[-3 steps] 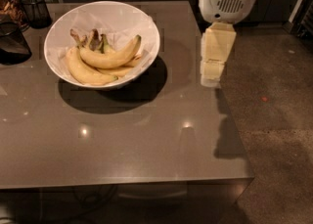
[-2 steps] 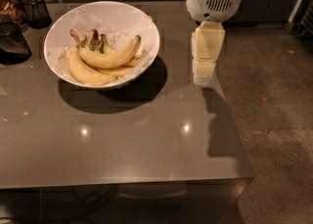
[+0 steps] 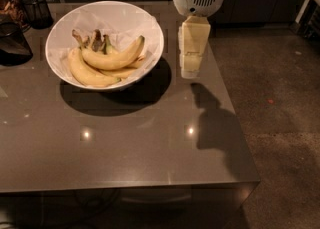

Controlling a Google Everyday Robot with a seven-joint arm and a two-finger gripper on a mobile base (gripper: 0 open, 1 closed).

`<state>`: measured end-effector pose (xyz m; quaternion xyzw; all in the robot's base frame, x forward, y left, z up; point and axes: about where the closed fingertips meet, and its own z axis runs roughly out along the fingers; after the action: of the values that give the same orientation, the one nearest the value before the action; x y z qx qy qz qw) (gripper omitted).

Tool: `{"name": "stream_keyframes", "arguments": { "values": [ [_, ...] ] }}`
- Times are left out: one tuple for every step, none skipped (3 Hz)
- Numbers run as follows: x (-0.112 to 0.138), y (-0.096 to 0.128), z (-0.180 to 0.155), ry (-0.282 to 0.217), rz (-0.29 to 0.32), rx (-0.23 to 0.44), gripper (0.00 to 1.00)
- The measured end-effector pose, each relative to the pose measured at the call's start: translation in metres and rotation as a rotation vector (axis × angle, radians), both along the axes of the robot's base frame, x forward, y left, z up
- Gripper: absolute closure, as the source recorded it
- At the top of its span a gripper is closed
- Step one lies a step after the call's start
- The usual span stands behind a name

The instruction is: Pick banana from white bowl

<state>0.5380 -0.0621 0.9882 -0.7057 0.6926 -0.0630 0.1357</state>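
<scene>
Claw (image 3: 192, 53) hangs above counter (image 3: 125, 148), just beside bowl (image 3: 127, 12); spread or pressed together, can't tell. Banana (image 3: 111, 59) in bowl, viewer's left of claw, lengthwise w/ dark tip away from claw.

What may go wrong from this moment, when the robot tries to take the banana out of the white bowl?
1. The banana lies against the other bananas, so a grasp may catch a neighbour as well, or the wrong one.
2. The gripper hangs to the right of the white bowl, outside its rim. A low sideways approach might strike the rim and push the bowl.
3. The paper lining lies under the fruit and might be pinched and lifted with it.
</scene>
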Motion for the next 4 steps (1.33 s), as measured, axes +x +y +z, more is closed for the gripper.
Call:
{"name": "stream_keyframes", "arguments": {
  "values": [
    [0.044, 0.051, 0.002, 0.006, 0.097, -0.004, 0.00],
    [0.074, 0.090, -0.004, 0.005, 0.168, -0.007, 0.00],
    [0.082, 0.101, -0.002, -0.023, 0.173, 0.024, 0.00],
    [0.090, 0.114, -0.013, 0.013, 0.147, 0.078, 0.00]
  ]
}}
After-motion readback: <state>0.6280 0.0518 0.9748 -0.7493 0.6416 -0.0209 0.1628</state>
